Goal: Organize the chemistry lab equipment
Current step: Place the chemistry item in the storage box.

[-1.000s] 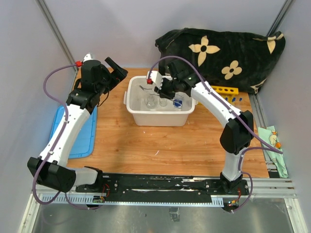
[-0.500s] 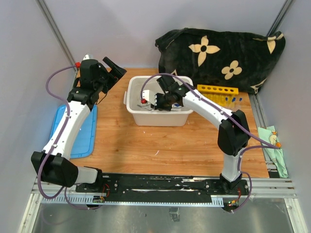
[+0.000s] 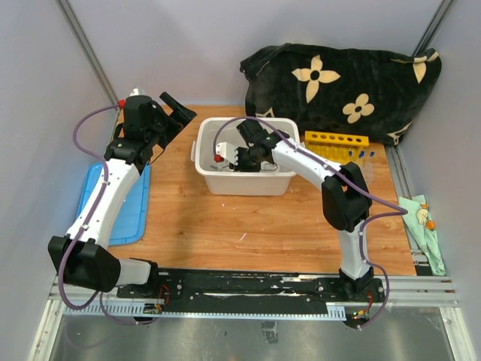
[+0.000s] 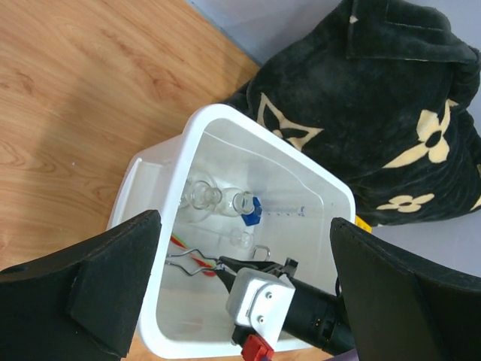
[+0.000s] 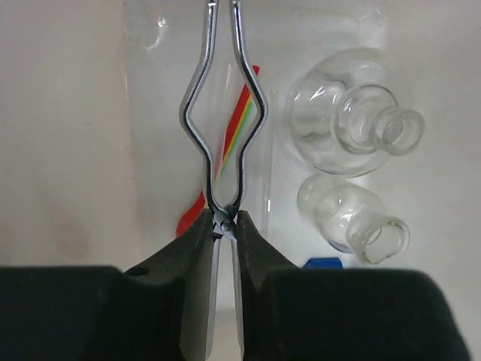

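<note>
Now the right tool (image 5: 223, 226), clamped on the tongs (image 5: 223, 113), has swung down into the tub (image 3: 248, 183), flasks (image 5: 349, 124) just ahead to its right, so release looks near; the left tool (image 3: 176, 113) gapes apart.

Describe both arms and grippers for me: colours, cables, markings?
The left arm and right arm have white link shells and black joints. A lilac cable loops along each. The left gripper and right gripper have blunt black fingers; a small red connector sits by the right wrist. No markings are legible.
</note>
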Robot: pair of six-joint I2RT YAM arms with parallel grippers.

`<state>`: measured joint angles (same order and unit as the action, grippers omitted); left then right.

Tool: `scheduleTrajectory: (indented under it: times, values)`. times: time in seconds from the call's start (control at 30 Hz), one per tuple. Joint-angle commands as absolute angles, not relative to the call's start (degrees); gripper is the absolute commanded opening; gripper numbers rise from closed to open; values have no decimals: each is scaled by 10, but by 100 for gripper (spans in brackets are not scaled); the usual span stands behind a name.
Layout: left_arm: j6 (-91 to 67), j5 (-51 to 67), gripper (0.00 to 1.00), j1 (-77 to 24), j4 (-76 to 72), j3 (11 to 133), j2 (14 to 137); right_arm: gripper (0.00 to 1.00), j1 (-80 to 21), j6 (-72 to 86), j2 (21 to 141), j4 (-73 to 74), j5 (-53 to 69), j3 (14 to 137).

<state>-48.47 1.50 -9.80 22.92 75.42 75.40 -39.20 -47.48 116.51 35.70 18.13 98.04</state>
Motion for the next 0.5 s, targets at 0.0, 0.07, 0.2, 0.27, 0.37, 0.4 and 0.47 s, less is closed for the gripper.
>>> scheduleTrajectory:
  times: [0.0, 0.07, 0.2, 0.27, 0.37, 0.4, 0.47]
  values:
    - [-476, 22, 99, -89, 226, 756, 736, 1, -382, -465, 1190, 353, 178, 1003]
    - [-474, 20, 99, -88, 228, 757, 736, 1, -378, -460, 1196, 350, 180, 1007]
    - [-475, 26, 98, -87, 225, 756, 742, 1, -369, -450, 1201, 348, 182, 1014]
    - [-477, 31, 98, -87, 222, 755, 744, 1, -365, -444, 1201, 347, 186, 1018]
    - [-480, 35, 98, -87, 220, 752, 748, 1, -354, -436, 1199, 347, 195, 1024]
    - [-480, 36, 98, -87, 219, 752, 749, 1, -350, -435, 1198, 347, 199, 1025]
    - [-482, 37, 98, -87, 217, 751, 752, 1, -344, -431, 1200, 346, 205, 1026]
